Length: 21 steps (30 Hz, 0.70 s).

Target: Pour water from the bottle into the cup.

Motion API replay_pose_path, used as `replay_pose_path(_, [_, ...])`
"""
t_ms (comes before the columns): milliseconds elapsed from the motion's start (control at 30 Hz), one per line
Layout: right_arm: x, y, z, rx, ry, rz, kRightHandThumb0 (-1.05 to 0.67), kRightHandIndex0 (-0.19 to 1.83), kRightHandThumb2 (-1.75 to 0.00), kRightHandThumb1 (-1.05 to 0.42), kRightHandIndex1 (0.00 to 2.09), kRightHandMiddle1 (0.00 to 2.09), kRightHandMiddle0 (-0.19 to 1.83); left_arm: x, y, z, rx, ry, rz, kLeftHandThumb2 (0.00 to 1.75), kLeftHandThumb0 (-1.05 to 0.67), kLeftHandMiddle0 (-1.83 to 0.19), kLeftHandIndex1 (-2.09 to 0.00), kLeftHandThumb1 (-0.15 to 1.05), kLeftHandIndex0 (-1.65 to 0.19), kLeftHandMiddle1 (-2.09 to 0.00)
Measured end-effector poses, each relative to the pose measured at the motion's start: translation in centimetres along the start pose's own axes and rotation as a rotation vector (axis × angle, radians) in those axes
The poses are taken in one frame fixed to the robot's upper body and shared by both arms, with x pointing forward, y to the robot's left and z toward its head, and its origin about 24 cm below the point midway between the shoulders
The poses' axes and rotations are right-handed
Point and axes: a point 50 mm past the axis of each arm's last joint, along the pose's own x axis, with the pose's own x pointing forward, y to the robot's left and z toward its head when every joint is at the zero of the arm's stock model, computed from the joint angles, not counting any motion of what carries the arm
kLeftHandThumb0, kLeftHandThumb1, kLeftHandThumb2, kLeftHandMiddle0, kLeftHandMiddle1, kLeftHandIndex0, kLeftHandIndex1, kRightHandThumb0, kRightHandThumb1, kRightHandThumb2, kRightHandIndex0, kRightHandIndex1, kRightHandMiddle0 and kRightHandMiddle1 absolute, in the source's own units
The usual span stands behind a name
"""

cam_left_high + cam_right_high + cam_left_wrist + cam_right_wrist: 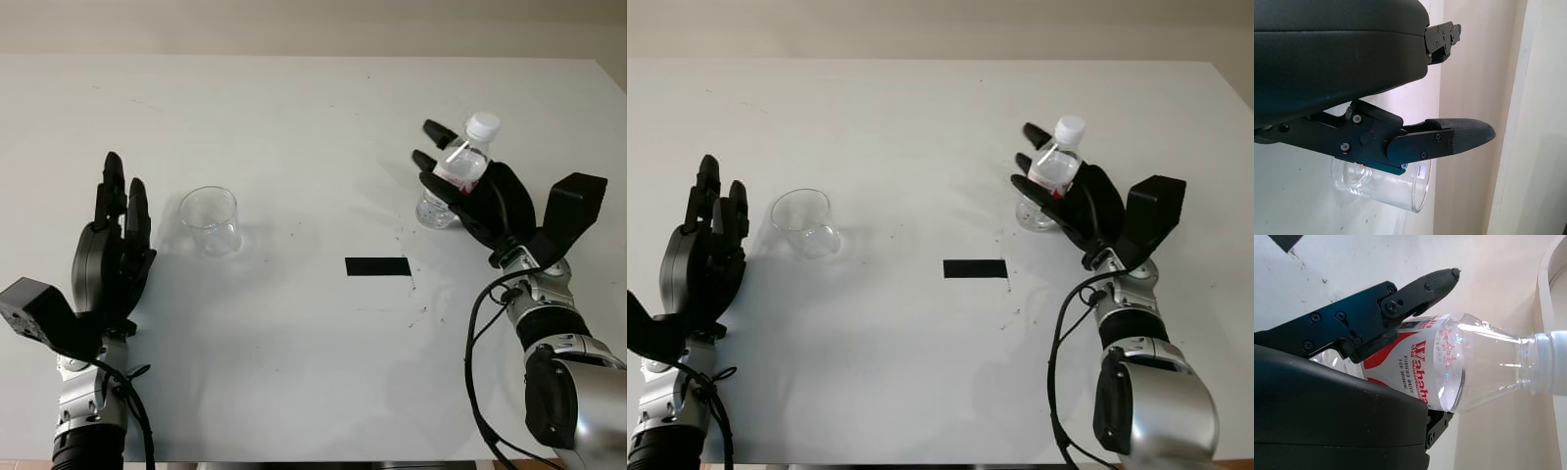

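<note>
Clear plastic, the bottle [460, 168] stands upright on the white table [313, 108] at the right, white cap on, red-and-white label round its middle, water low in its body. The right hand [468, 186] is cupped around it, fingers [438, 131] past its far side, though whether they clamp it I cannot tell. The cup [211, 219], a transparent empty tumbler, stands upright just beside the released left hand [115, 235], a black tape strip [377, 266] between the two sides.

White tabletop [313, 108] carrying an upright clear cup [211, 219] at left, black tape strip [377, 266] mid-table, capped bottle [454, 174] standing at right.
</note>
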Motion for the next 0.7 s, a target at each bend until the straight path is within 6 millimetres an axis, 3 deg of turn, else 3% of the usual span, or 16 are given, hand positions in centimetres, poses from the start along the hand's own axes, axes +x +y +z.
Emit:
replay_pose_path(67, [0.1,0.0,0.1,-0.039,0.003,-0.03,-0.49,0.63,-0.06,-0.97,1.65,1.69,0.48,0.0,0.0,0.0,0.0,0.0,0.0,0.51,-0.73,0.18,-0.04,1.05,0.19,-0.05])
replay_pose_path(133, [0.4,0.1,0.4,-0.097,0.008,-0.064,-0.52,0.69,-0.06,-1.02,1.89,1.99,0.52,0.0,0.0,0.0,-0.001,0.0,0.001,0.52,-0.72,0.18,-0.03,1.05,0.19,-0.05])
replay_pose_path(167, [0.5,0.2,0.6,-0.12,0.008,-0.078,-0.52,0.7,-0.07,-1.03,1.96,2.04,0.55,0.0,0.0,0.0,-0.001,-0.001,0.0,0.53,-0.72,0.18,-0.04,1.05,0.19,-0.05])
replay_pose_path(233, [0.7,0.3,0.8,-0.157,0.008,-0.099,-0.49,0.8,-0.14,-1.04,2.07,2.08,0.63,0.0,0.0,0.0,-0.001,-0.001,0.0,0.52,-0.73,0.18,-0.04,1.05,0.18,-0.06])
replay_pose_path(400, [0.9,0.6,1.1,-0.211,0.006,-0.119,-0.46,1.16,-0.31,-1.05,2.09,2.09,0.96,0.0,0.0,0.0,0.001,-0.001,0.002,0.52,-0.72,0.17,-0.05,1.05,0.17,-0.06])
replay_pose_path(500, [1.0,0.7,1.1,-0.222,0.002,-0.133,-0.44,1.17,-0.36,-1.05,2.09,2.09,1.03,0.1,-0.1,0.0,0.001,0.0,0.003,0.52,-0.73,0.17,-0.05,1.05,0.17,-0.06])
replay_pose_path(700, [1.6,1.7,1.3,-0.274,-0.01,-0.146,-0.38,1.12,-0.41,-1.05,2.09,2.09,0.97,0.1,-0.1,0.0,-0.001,0.005,0.003,0.52,-0.74,0.17,-0.05,1.05,0.18,-0.05])
